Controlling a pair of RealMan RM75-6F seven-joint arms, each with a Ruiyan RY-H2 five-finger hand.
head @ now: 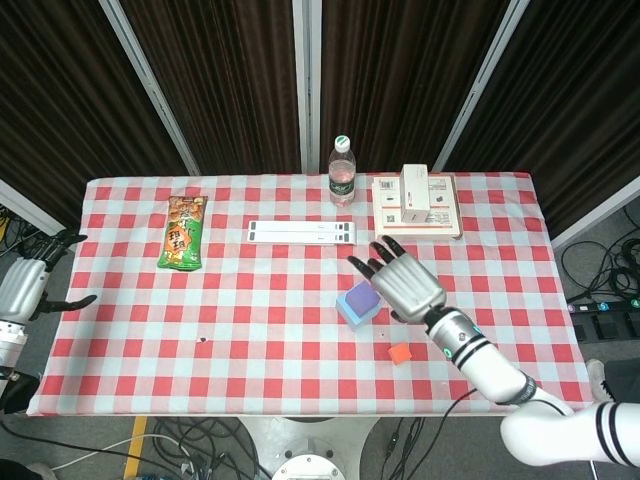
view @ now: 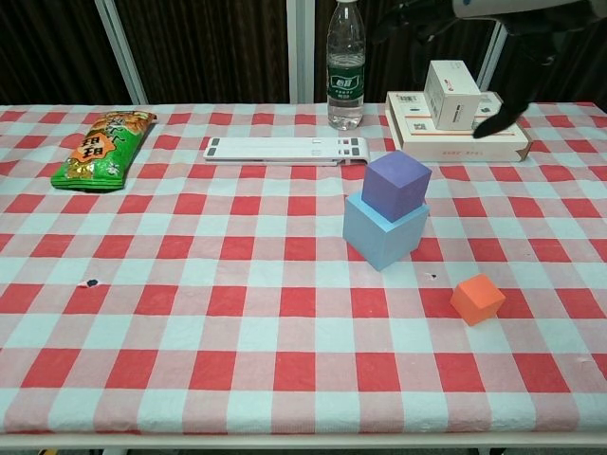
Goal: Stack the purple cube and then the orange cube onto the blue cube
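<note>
The purple cube point(view: 396, 186) point(head: 360, 297) rests on top of the blue cube point(view: 383, 230) point(head: 351, 313), turned slightly askew. The orange cube point(view: 477, 299) point(head: 400, 353) sits alone on the cloth to the right of the stack and nearer the front edge. My right hand point(head: 405, 280) point(view: 512, 66) hovers high above and to the right of the stack, fingers spread, holding nothing. My left hand point(head: 30, 283) hangs off the table's left edge, fingers apart and empty.
A water bottle point(view: 346, 64) stands at the back centre beside a flat box point(view: 453, 137) with a small white box point(view: 450, 95) on it. A white strip point(view: 286, 149) lies behind the stack. A green snack bag point(view: 103, 147) lies at the left.
</note>
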